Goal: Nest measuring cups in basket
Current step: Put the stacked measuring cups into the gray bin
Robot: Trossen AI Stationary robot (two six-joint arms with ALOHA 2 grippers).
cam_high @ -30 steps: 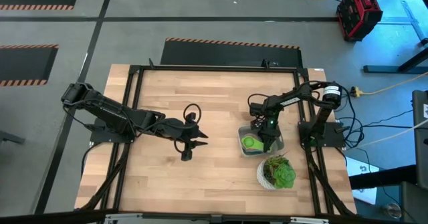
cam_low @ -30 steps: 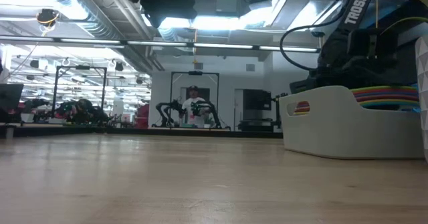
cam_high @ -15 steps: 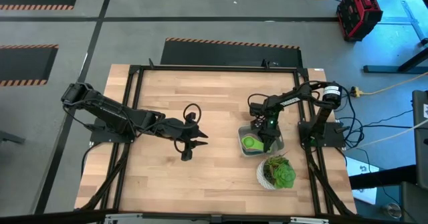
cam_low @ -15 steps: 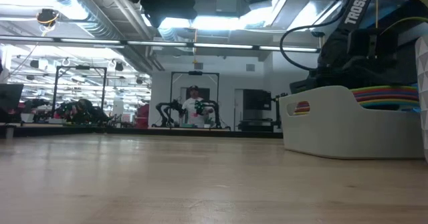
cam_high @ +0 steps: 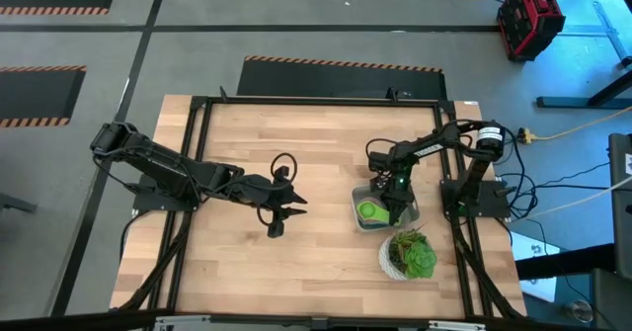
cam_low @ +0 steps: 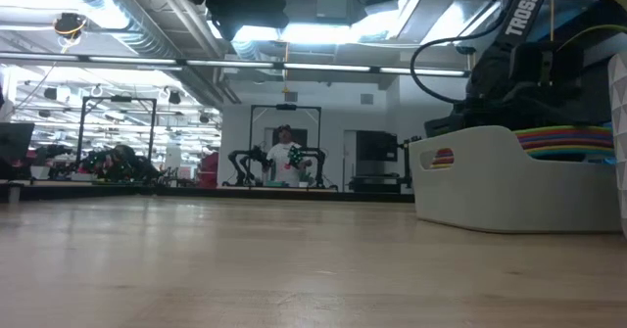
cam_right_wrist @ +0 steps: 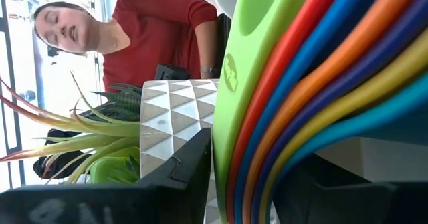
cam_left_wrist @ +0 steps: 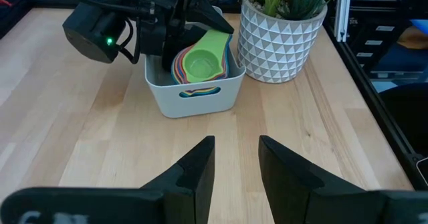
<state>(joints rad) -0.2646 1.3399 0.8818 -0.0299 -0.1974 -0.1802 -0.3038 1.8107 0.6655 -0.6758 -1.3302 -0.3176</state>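
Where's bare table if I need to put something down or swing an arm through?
Free: the wood between the left gripper and the basket, and the strip along the near edge, left of the plant pot. Crowded: the right gripper sits over the nested measuring cups in the basket, with the pot close beside.

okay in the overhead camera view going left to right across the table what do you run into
Left end effector over bare wood → basket with the nested measuring cups, right end effector in it → potted plant.

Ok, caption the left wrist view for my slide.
Right gripper at nested measuring cups in the basket, beside potted plant.
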